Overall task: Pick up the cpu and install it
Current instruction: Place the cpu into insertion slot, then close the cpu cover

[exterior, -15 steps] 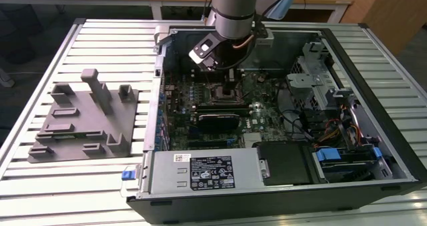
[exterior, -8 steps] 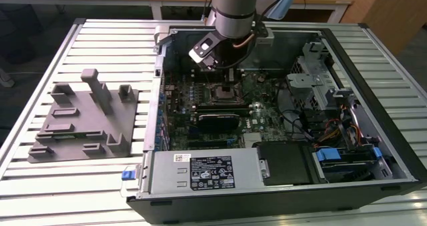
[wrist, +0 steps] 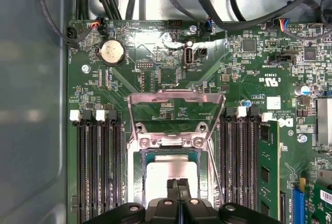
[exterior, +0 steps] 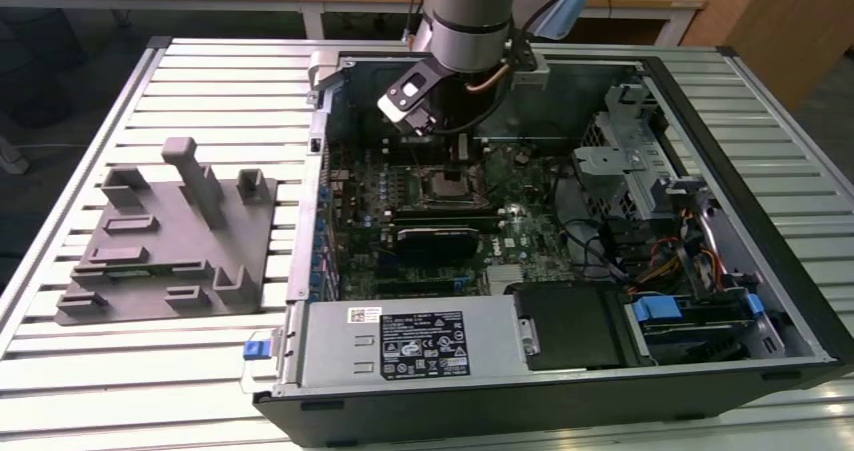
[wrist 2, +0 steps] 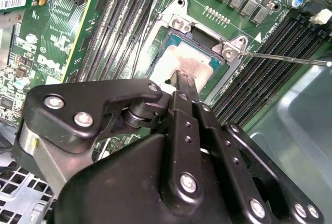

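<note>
Cpu (wrist: 162,172) in socket (wrist: 135,172), beneath claw (wrist: 178,182).

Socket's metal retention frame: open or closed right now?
Open. In the first wrist view the retention frame is flipped back, leaving the cpu uncovered beneath the gripper.

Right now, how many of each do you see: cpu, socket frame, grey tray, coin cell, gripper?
cpu: 1
socket frame: 1
tray: 1
coin cell: 1
gripper: 1
Total: 5
</note>
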Robot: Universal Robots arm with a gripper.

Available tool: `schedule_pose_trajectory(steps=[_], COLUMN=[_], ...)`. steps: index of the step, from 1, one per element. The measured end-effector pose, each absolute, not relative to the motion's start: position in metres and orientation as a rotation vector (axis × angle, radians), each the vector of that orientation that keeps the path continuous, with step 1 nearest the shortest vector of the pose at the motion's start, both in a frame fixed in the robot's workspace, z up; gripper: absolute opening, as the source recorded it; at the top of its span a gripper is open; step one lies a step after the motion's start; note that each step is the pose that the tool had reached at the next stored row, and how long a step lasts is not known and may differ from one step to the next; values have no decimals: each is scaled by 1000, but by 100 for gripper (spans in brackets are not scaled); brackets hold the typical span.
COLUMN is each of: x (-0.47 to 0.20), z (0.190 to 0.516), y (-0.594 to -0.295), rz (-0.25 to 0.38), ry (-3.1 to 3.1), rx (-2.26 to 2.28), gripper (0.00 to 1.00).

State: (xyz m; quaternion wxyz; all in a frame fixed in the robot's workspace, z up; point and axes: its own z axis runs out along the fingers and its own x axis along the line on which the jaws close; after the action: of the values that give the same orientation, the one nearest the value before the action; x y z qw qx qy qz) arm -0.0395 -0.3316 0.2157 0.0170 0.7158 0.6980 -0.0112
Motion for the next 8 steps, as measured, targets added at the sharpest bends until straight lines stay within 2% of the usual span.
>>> schedule_pose_trajectory(steps=[8], x=[-40], z=[219], y=[-332], rz=[-36], ry=[2170], rx=[2225], gripper=[11])
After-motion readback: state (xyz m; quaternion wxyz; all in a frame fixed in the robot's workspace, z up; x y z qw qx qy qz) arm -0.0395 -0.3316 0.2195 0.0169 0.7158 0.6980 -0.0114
